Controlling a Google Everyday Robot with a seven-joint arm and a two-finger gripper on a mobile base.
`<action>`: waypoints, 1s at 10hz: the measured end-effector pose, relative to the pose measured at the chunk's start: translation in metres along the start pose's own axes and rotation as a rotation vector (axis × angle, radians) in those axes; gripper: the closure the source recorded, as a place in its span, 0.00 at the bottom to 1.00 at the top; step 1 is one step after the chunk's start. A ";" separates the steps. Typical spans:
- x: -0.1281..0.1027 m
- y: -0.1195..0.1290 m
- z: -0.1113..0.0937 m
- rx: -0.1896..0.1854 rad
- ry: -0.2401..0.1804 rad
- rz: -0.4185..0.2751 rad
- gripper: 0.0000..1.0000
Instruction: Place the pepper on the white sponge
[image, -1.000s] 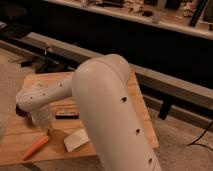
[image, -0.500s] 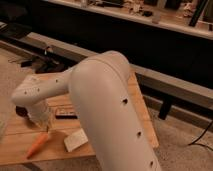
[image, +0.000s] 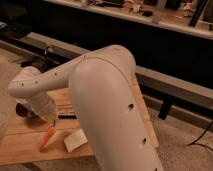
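Gripper (image: 51, 119): hangs at the wrist's tip, just over the pepper's upper end; you cannot tell whether it is open or closed.
Pepper (image: 47, 138): slim, tapered, orange; you see it tilted more steeply and nearer the sponge than a second ago.
White sponge (image: 75, 140): pale soft-edged block just right of the pepper, not touching it; unmoved.
Dark block (image: 67, 116): flat rectangle beside the gripper.
Table (image: 20, 152): light wood.
Arm (image: 100, 90): smooth, rounded cream shell filling your foreground.
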 end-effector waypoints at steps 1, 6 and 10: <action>0.005 -0.014 0.001 0.027 0.019 0.015 1.00; 0.022 -0.061 0.007 0.069 0.072 0.086 1.00; 0.034 -0.087 0.005 0.045 0.090 0.133 1.00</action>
